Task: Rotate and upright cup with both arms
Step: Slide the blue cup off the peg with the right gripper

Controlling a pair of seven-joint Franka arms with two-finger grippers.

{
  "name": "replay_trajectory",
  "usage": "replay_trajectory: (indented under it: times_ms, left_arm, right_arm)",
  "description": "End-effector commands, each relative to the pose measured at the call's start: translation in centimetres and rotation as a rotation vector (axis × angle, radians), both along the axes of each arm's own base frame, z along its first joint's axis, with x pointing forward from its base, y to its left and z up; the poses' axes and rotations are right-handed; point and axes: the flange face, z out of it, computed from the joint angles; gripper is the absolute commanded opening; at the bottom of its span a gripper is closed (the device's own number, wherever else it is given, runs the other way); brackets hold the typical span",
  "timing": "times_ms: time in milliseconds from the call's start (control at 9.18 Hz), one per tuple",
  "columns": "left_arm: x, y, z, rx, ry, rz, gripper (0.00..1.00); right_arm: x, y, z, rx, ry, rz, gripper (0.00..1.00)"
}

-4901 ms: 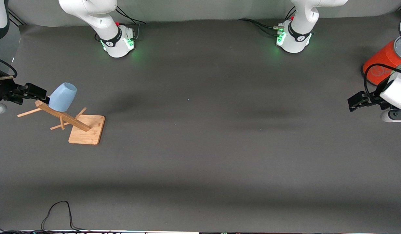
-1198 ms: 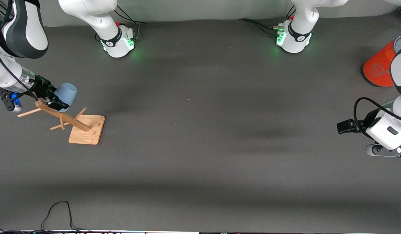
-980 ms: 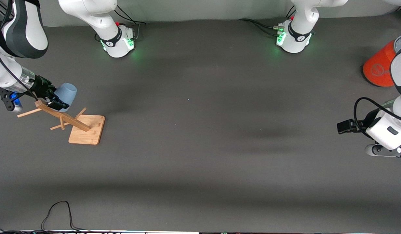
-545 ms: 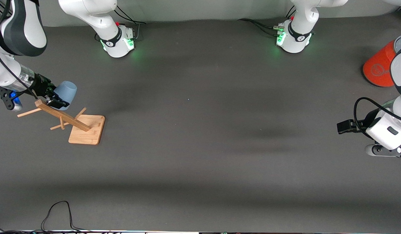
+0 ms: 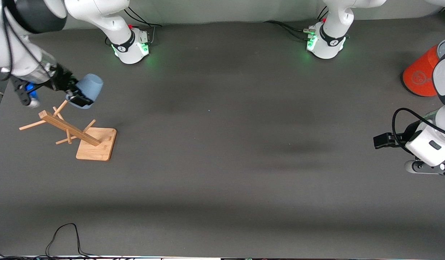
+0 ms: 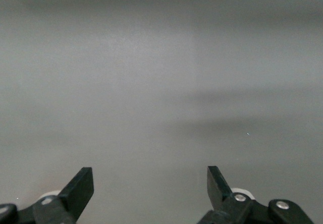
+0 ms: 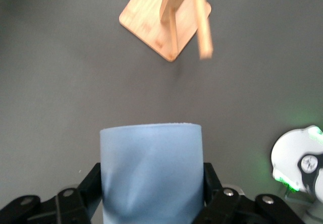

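The cup (image 5: 88, 90) is gripped by the right gripper (image 5: 75, 96) and held clear above the wooden rack (image 5: 69, 131), so removal is judged done. The left gripper (image 6: 150, 189) waits wide open over bare table at its own end; handover, rotation and uprighting remain

A dark grey table (image 5: 222, 162) bears a wooden peg rack (image 5: 96, 144), an orange cylinder (image 5: 420, 74) and a black cable (image 5: 63, 231).

You're looking at the cup (image 7: 151, 171) clamped between the right gripper (image 7: 151, 193) jaws, above the tabletop (image 7: 60, 72), with the wooden rack (image 7: 171, 17) below.
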Motion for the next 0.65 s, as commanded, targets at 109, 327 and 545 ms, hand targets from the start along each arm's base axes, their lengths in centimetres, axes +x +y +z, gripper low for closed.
replay_trajectory:
  times_ms: [109,327,545]
  left_arm:
    - [0.1,-0.2,0.4,-0.004,0.002,-0.012,1.00]
    - [0.1,0.0,0.4,-0.003,0.003,-0.009,1.00]
    - [0.1,0.0,0.4,-0.003,0.003,-0.009,1.00]
  right_arm:
    - [-0.2,9.9,1.1,0.013,0.022,-0.178,0.47]
    - [1.6,17.6,-0.5,-0.011,0.037,-0.257,0.47]
    - [3.6,27.2,-3.5,-0.072,0.013,-0.363,0.45]
